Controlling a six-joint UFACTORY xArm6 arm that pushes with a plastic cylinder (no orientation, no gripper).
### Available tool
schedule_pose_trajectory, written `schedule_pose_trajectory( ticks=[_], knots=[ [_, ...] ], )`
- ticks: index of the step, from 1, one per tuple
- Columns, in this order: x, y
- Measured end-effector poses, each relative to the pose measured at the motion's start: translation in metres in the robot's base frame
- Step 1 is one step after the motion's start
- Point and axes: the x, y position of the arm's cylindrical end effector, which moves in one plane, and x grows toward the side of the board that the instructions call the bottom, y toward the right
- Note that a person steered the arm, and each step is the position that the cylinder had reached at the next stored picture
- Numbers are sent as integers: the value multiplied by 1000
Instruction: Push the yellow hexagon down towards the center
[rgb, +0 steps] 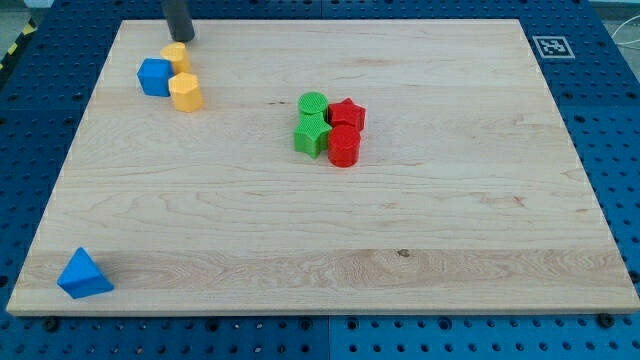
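The yellow hexagon (185, 91) lies near the board's top left, touching a blue block (155, 76) on its left. A second yellow block (176, 56) sits just above them. My tip (183, 39) is at the board's top left, just beyond this second yellow block and close to it. The rod comes in from the view's top edge.
A green round block (313, 104), a green star-like block (312, 133), a red star-like block (347, 113) and a red round block (343, 146) cluster near the centre. A blue triangle (84, 273) lies at the bottom left corner. A tag marker (551, 45) sits at the top right.
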Motion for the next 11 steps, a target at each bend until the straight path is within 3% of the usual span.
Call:
schedule_pose_trajectory(
  ticks=[3, 6, 11],
  knots=[
    [88, 3],
    [142, 30],
    [175, 92]
  ],
)
